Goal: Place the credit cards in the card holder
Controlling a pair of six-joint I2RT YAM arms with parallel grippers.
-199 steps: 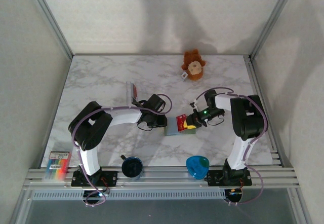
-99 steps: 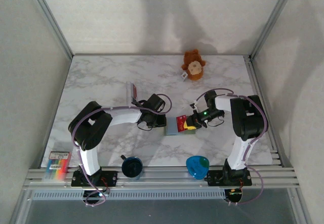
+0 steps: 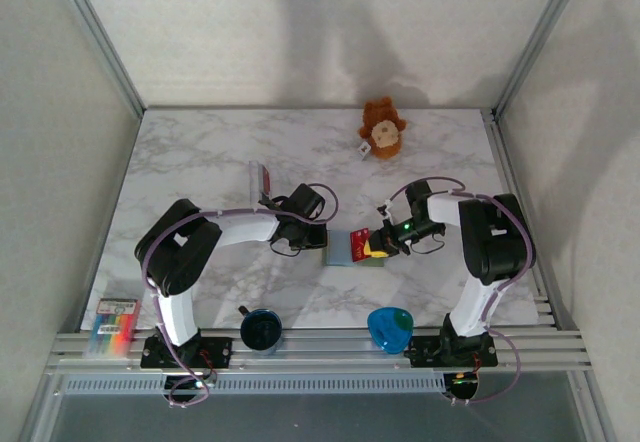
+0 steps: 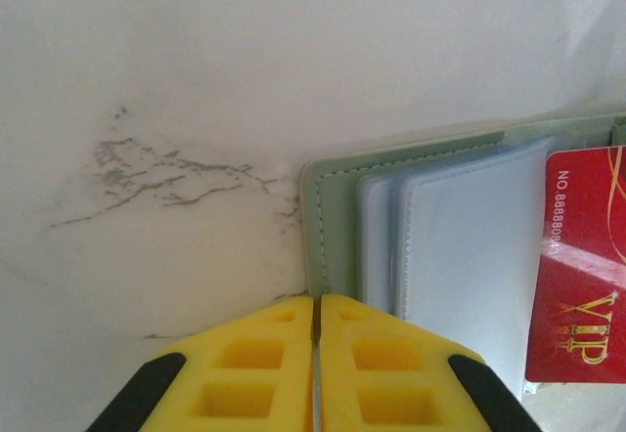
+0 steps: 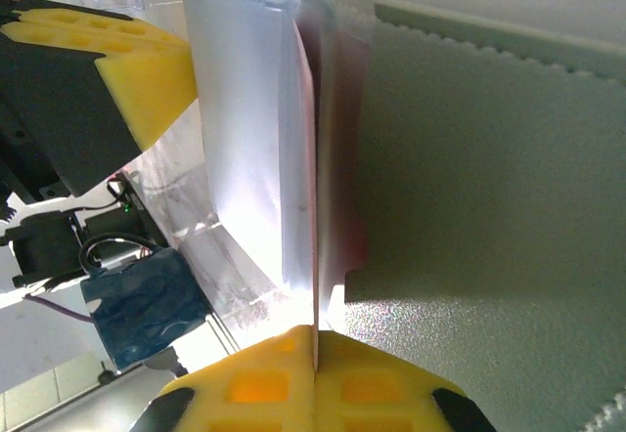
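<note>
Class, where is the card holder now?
Top view: the card holder lies open mid-table between the left gripper and the right gripper, which holds a red card.

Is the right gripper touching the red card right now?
Touching. In the right wrist view, the red card is seen edge-on, and its thin edge runs straight into the seam between the closed yellow fingers of the right gripper.

red credit card [image 4: 585, 266], gold "VIP", white number starting "NO.8888"
</note>
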